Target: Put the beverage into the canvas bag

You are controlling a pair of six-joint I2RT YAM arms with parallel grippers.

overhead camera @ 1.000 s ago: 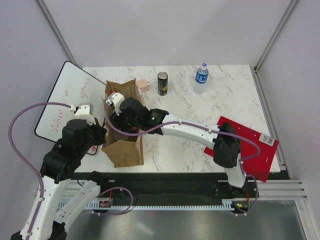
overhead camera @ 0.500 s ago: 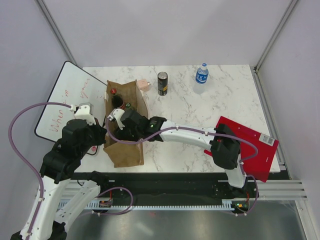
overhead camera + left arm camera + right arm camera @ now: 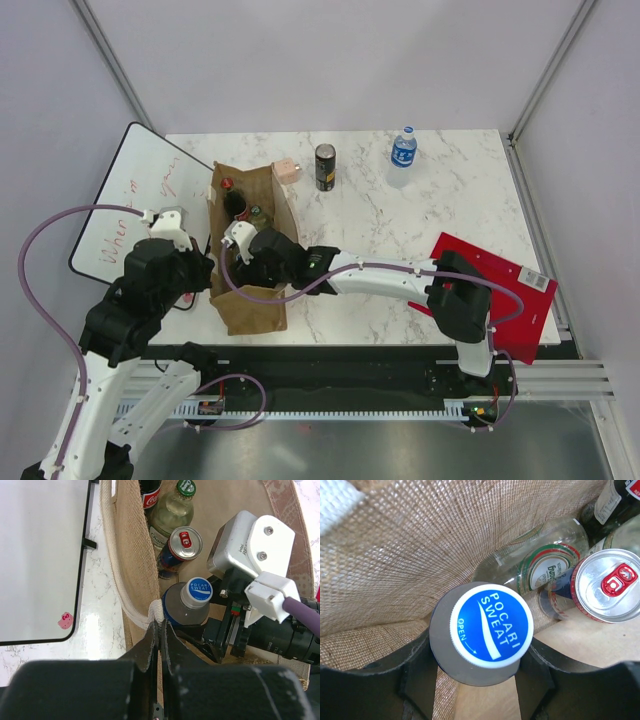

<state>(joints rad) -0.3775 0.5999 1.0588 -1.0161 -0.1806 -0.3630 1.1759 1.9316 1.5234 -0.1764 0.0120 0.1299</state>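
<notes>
One risk as the right gripper clasps the bottle low inside the bag, whose rim the left gripper pinches: letting go tilted could knock the neighbouring can.

Marble table carries a whiteboard with red writing at its left edge, a small pink item near a black can at the far side, a blue-labelled water bottle further right, and a red board with a barcode label at the near right corner.
</notes>
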